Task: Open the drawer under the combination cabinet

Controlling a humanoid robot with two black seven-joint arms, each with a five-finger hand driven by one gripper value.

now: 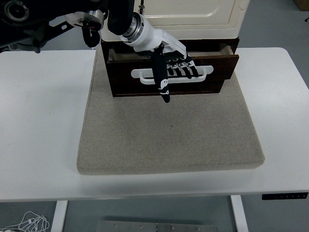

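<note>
Far left: bare white table [38, 121], running out to the picture's edge. Upper left: black left arm [58, 17] reaching in over the table's back corner, ending in a silver wrist and a white-and-black left hand [169, 60]. Centre: grey felt mat [169, 130] laid flat on the table, its far edge tucked beneath the cabinet. At the mat's back: dark brown drawer [212, 65] at the base of the cream combination cabinet [193, 14], pulled partway out, with a dark gap open between the drawer front and the cabinet body and a strip of lighter inner wall showing at the drawer's left and right ends. Across the drawer front: long white handle [203, 72], lying horizontal. On the handle, around its middle: the left hand, four black-and-white fingers [186, 67] hooked side by side through the handle's slot and clamped on its bar, thumb hanging straight down over the drawer front and ending just above the mat. Right of the hand: free stretch of handle, then the drawer's right corner jutting past the cabinet's base. Far right: more bare table, with a small control panel [285, 195] set in its front edge at lower right.
</note>
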